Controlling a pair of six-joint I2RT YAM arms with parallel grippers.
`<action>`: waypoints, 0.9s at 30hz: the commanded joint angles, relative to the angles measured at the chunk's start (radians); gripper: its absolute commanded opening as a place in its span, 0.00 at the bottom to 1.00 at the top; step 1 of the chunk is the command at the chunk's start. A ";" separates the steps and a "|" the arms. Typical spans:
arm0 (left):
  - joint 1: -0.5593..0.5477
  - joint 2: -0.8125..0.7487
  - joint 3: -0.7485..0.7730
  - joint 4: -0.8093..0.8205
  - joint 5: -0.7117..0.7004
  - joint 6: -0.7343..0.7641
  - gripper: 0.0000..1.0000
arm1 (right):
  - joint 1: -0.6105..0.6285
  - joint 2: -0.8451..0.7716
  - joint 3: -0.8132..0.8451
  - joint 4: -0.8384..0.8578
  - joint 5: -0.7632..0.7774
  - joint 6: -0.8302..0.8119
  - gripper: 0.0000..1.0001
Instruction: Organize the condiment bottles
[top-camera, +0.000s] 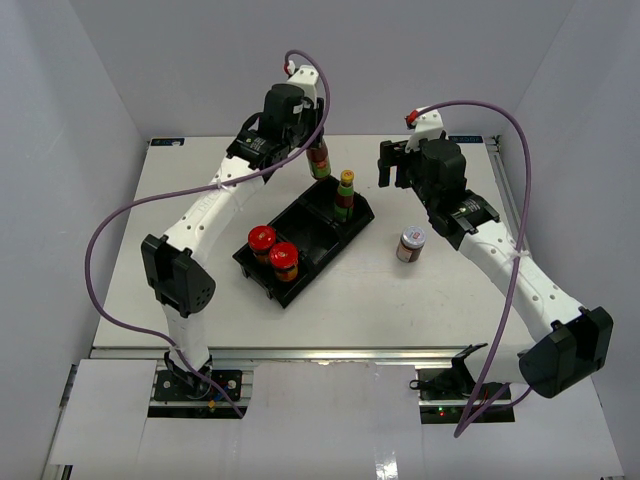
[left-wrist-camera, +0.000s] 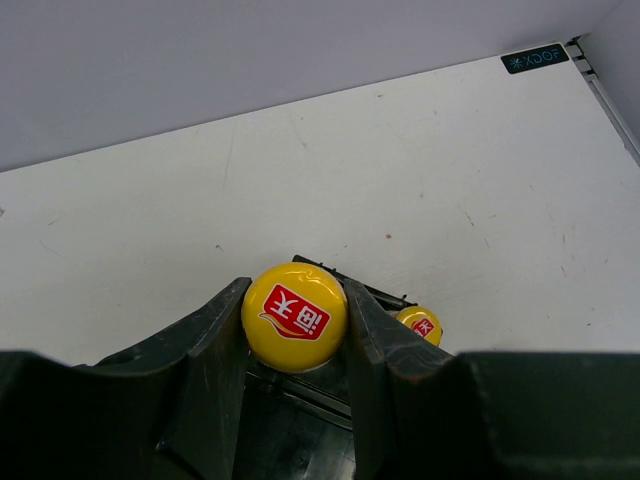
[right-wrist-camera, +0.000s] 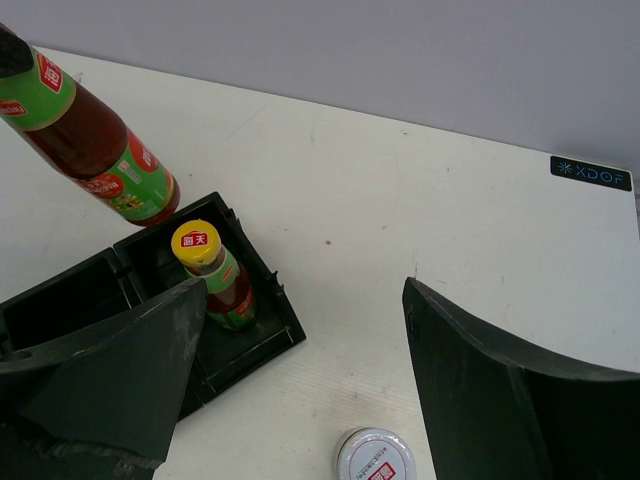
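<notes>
By my count three of the five containers are home: two red-lidded jars (top-camera: 284, 258) sit side by side in the near-left compartment of the black tray (top-camera: 306, 228), and one slim bottle (top-camera: 345, 195) stands upright in the far-right compartment. The fourth is in hand: my left claw (left-wrist-camera: 294, 300) is clamped on the yellow cap of the other slim bottle (top-camera: 318, 160), which hangs tilted at the tray's far end, not yet inside any compartment. The white-lidded jar (top-camera: 411, 243) stands alone on the worktop (top-camera: 450, 300), apart from the tray on its right side, so I judge that it is the last piece left once this bottle is seated. My right claw (right-wrist-camera: 305, 300) is spread wide and holds nothing, poised over the worktop to the right of the tray with that jar just below it in its own view. The overhead camera gives me the whole layout and both red lids, which neither wrist camera shows. The left wrist view alone confirms the grip, both fingers (left-wrist-camera: 215, 340) pressed against the cap, but hides the bottle's body. The right wrist view alone shows the lean of the held bottle; I cannot tell from it whether the base clears the rim.
</notes>
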 joint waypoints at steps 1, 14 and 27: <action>-0.022 -0.038 0.002 0.156 -0.003 -0.004 0.00 | -0.007 -0.041 -0.001 0.025 0.019 0.004 0.85; -0.039 -0.025 -0.129 0.221 -0.010 -0.004 0.00 | -0.012 -0.053 -0.021 0.037 0.028 -0.005 0.86; -0.045 -0.015 -0.284 0.337 0.031 -0.016 0.00 | -0.013 -0.054 -0.045 0.049 0.029 -0.004 0.86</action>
